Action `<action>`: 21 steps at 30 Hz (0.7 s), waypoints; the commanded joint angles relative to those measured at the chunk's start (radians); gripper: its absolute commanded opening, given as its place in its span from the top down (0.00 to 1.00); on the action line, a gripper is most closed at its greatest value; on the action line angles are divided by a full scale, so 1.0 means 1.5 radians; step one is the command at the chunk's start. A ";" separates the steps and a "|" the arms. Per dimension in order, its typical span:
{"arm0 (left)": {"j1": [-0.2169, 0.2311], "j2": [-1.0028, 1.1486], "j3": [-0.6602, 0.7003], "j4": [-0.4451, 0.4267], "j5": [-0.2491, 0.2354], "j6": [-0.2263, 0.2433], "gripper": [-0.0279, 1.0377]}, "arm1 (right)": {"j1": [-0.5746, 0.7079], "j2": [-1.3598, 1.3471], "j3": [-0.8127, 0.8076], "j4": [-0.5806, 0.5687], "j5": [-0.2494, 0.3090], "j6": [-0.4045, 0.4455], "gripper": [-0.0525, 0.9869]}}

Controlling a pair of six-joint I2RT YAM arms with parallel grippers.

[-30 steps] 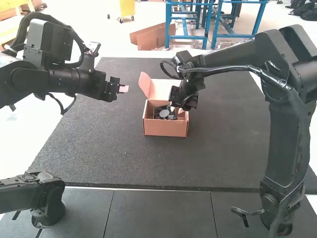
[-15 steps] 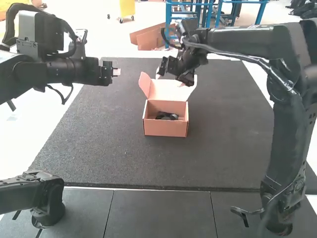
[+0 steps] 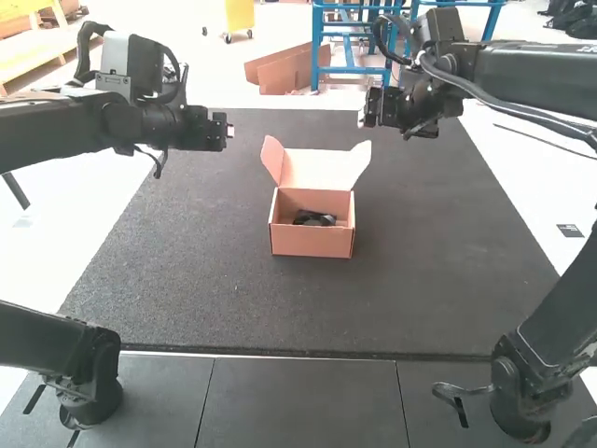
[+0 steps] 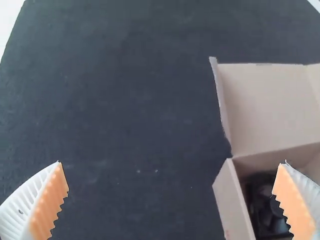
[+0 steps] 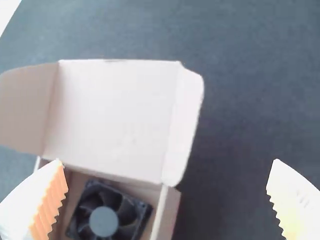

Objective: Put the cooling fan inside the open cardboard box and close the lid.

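Fan (image 3: 312,219) in box (image 3: 312,239), mat (image 3: 187,280) centre; lid (image 3: 322,170) upright. L gripper (image 3: 224,132), R gripper (image 3: 371,109) released, empty. Risk of sliding box, snagging flaps (image 3: 271,161) w/ off-ctr lid push.

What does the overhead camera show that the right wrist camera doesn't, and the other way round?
High view adds: both arms, with the left gripper and right gripper above the black mat, either side of the cardboard box. Right wrist view adds: the cooling fan, blades and hub from above, between ribbed fingers. Shared: the box with its lid up and the fan inside.
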 commanded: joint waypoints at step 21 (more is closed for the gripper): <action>0.010 0.272 0.157 0.102 -0.081 -0.006 0.06 | -0.031 0.126 0.060 0.123 -0.056 -0.001 0.07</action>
